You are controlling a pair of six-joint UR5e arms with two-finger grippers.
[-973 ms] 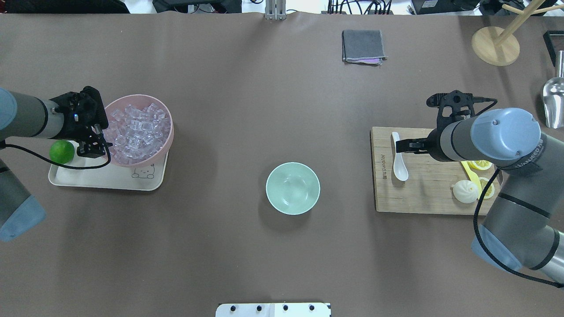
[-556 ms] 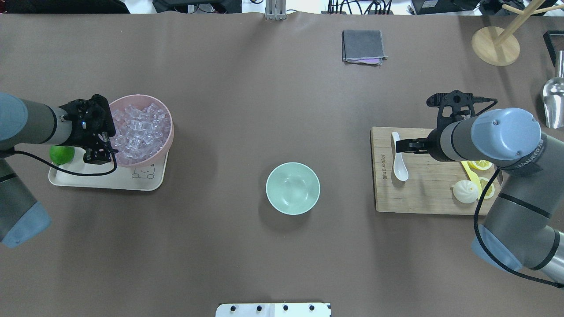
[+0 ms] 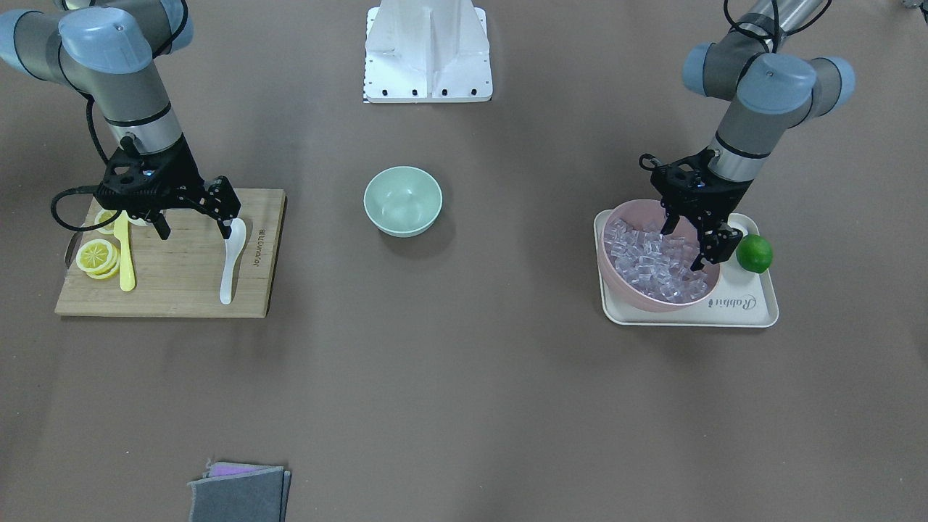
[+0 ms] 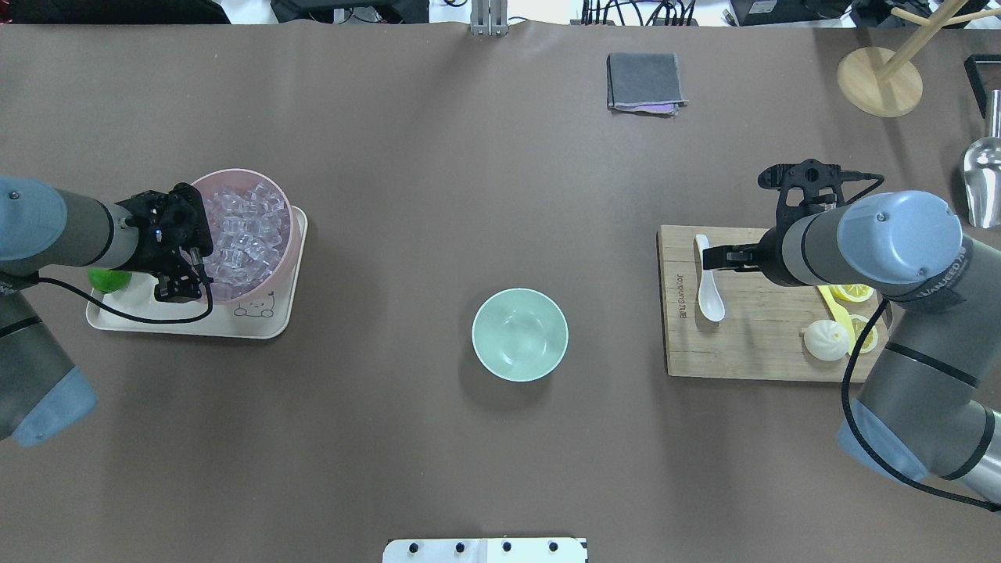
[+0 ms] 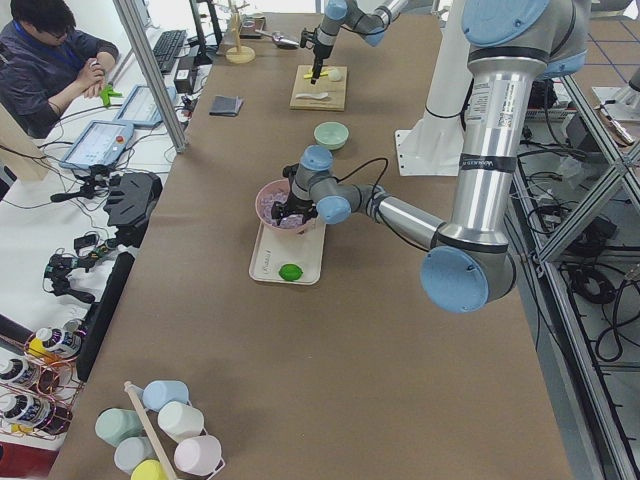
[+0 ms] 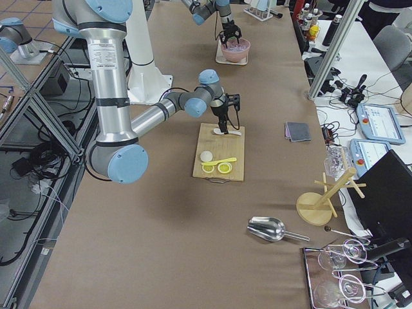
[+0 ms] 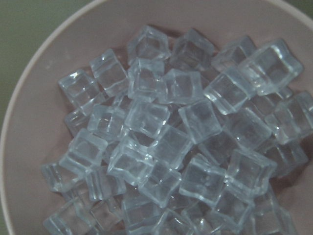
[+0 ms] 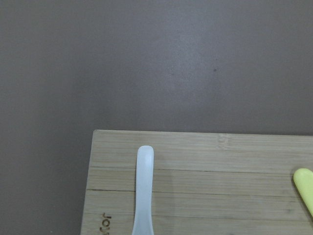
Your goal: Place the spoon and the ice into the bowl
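Note:
The white spoon lies on the wooden cutting board; it also shows in the front view, and its handle shows in the right wrist view. My right gripper is open low over the board, one finger next to the spoon. The mint-green bowl stands empty at the table's middle. Ice cubes fill the pink bowl. My left gripper is open, with its fingers down among the ice.
The pink bowl and a lime sit on a cream tray. A yellow knife, lemon slices and a bun lie on the board. A grey cloth, a wooden stand and a metal scoop are at the far side.
My left gripper has moved from the pink bowl's edge in over the ice. The pink bowl has shifted or tipped a little on the tray. The right arm has not moved.

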